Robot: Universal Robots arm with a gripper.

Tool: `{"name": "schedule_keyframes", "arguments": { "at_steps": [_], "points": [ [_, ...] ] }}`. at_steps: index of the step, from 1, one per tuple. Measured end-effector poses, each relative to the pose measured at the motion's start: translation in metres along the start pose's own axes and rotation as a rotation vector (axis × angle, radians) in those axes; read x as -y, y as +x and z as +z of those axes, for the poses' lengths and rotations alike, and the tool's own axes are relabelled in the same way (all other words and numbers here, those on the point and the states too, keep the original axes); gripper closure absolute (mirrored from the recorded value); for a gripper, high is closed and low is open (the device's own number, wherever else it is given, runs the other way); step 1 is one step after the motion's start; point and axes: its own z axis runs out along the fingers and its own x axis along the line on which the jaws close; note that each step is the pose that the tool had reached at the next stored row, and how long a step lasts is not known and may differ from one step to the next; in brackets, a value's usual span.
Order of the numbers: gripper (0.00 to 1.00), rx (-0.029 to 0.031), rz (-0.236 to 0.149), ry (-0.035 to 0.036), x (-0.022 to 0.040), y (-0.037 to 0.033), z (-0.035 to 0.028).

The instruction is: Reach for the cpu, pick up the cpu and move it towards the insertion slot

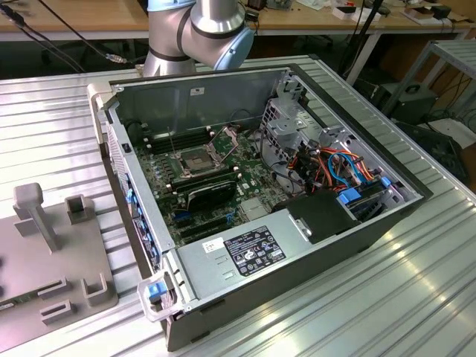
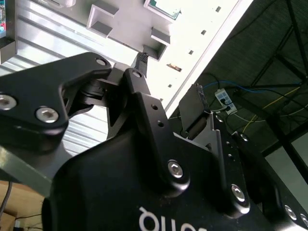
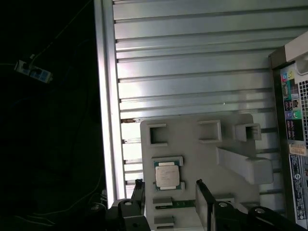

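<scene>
Fingers (image 3: 139, 192) of the gripper (image 3: 169, 185) stand part open with nothing between them, hanging over a grey fixture plate (image 3: 187, 144). The cpu (image 3: 168, 175) lies flat in a square recess of that plate, in line with the gap between the fingertips; I cannot see anything touching it. The plate rests on the ribbed metal table (image 3: 192, 72), just beside the open computer case (image 1: 193, 104). Inside the case, on the green motherboard (image 1: 156, 175), the insertion slot (image 1: 195, 160) sits with its bracket (image 1: 223, 137) raised, well apart from the cpu.
</scene>
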Motion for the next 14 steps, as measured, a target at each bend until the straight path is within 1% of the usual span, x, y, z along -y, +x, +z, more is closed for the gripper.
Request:
{"name": "schedule_keyframes", "arguments": {
  "at_steps": [2, 3, 4, 7, 9, 10, 12, 13, 14],
  "points": [
    [0.46, -0.0002, -0.002, 0.0, 0.0, 0.0, 0.0003],
    [0.46, -0.0008, -0.009, 0.0013, 0.0001, 0.0001, 0.002],
    [0.46, -0.0018, -0.021, 0.002, 0.0002, 0.0002, 0.0054],
    [0.46, -0.0014, -0.021, 0.0086, 0.0004, 0.0001, 0.0081],
    [0.46, -0.0014, -0.022, 0.0093, 0.0005, 0.0001, 0.0091],
    [0.44, -0.0014, -0.022, 0.0103, 0.0005, -0.0001, 0.011],
    [0.44, -0.0022, -0.022, 0.0105, 0.0012, -0.0004, 0.0148],
    [0.38, -0.0031, -0.022, 0.0106, 0.0019, -0.0005, 0.0171],
    [0.38, -0.0036, -0.022, 0.0106, 0.0028, -0.0006, 0.0193]
  ]
}}
